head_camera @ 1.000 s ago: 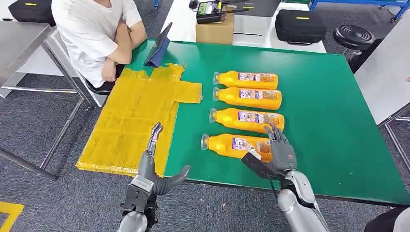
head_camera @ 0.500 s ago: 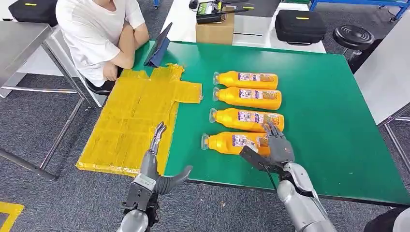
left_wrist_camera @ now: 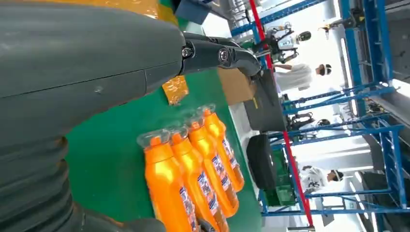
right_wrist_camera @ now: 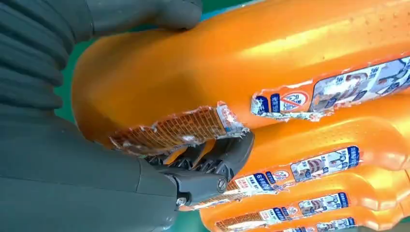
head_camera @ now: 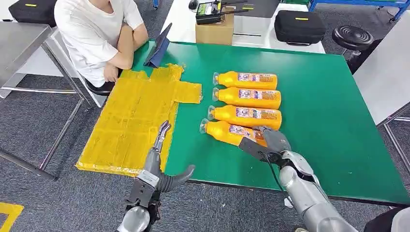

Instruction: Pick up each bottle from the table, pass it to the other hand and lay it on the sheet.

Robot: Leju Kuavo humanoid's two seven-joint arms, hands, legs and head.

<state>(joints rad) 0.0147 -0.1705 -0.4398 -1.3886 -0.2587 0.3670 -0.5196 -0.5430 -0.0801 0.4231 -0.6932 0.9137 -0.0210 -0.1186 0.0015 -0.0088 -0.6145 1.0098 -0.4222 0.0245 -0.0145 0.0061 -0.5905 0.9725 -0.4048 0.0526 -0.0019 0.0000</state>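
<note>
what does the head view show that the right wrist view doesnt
Head view alone: the yellow sheet on the green table, the left hand hovering open near the sheet's edge, a seated person, a cardboard box, and the bottles' capped ends.

Right wrist view alone: the torn label on the nearest bottle, and fingers curled under that bottle.

Both: the right hand gripping the nearest bottle at its base end, with the other bottles lying in a row beside it.

Glossy orange plastic is noted on the bottles (head_camera: pixel 247 98), with torn paper labels (right_wrist_camera: pixel 176 128). The sheet (head_camera: pixel 130 123) appears wrinkled and shiny; the table (head_camera: pixel 329 116) matt green.
</note>
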